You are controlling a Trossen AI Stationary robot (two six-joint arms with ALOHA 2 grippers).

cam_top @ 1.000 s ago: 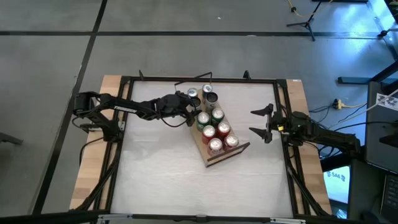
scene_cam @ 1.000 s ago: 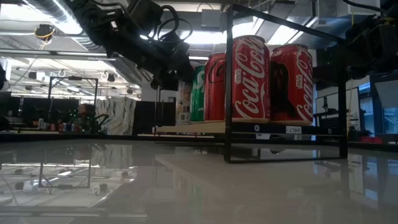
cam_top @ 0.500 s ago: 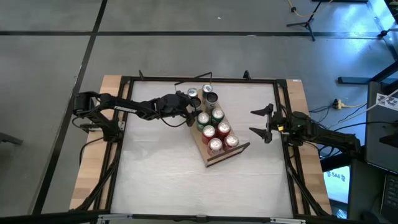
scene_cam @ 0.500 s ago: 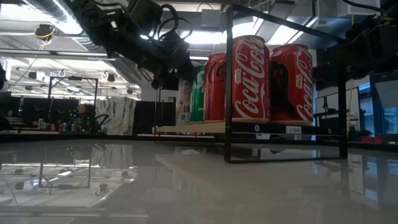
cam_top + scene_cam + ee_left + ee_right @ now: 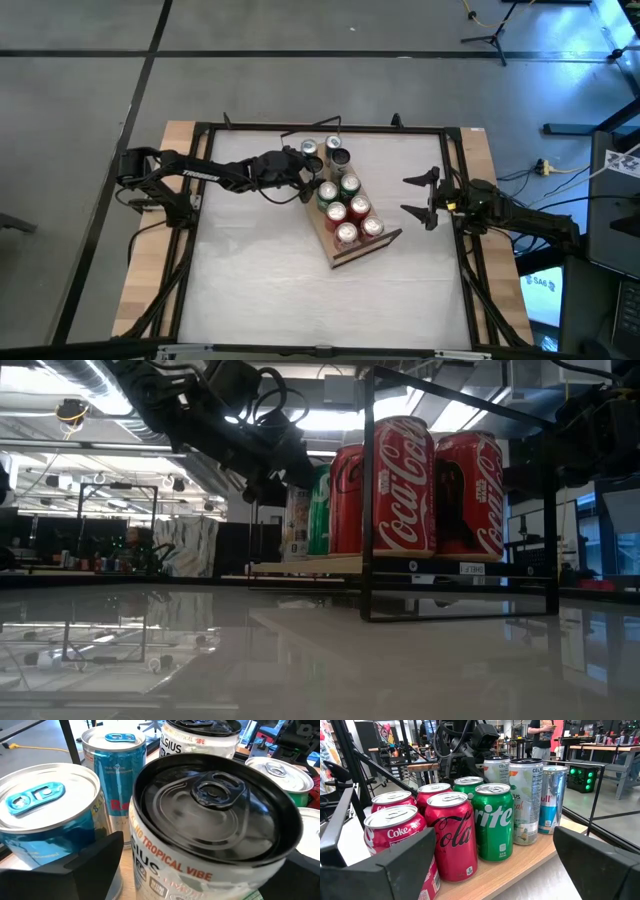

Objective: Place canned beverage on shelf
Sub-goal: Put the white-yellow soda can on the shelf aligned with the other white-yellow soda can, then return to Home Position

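- My left gripper (image 5: 306, 181) sat at the far, wire-framed end of the shelf (image 5: 340, 255), its dark fingers (image 5: 95, 857) spread on either side of a black-topped Celsius can (image 5: 215, 827) — flanking it rather than pinching it, as far as I could tell.
- Right beside that can stood two blue-tabbed silver cans (image 5: 47, 812), closely packed, with little free room around the jaws.
- My right gripper (image 5: 420, 198) waited off the shelf's right side with its fingers wide apart and nothing between them, well clear of the cans.
- From its wrist camera I saw red Coca-Cola cans (image 5: 451, 835) nearest, green Sprite cans (image 5: 493, 820) behind, then the taller cans by the wire frame.
- The shelf lay diagonally at mid-table, its dark rim (image 5: 368, 246) towards the near side; cans filled it in two rows, almost edge to edge.
- The white tabletop (image 5: 260, 280) lay open on the near-left side — plenty of space there.
- A person (image 5: 540, 732) stood in the room beyond.
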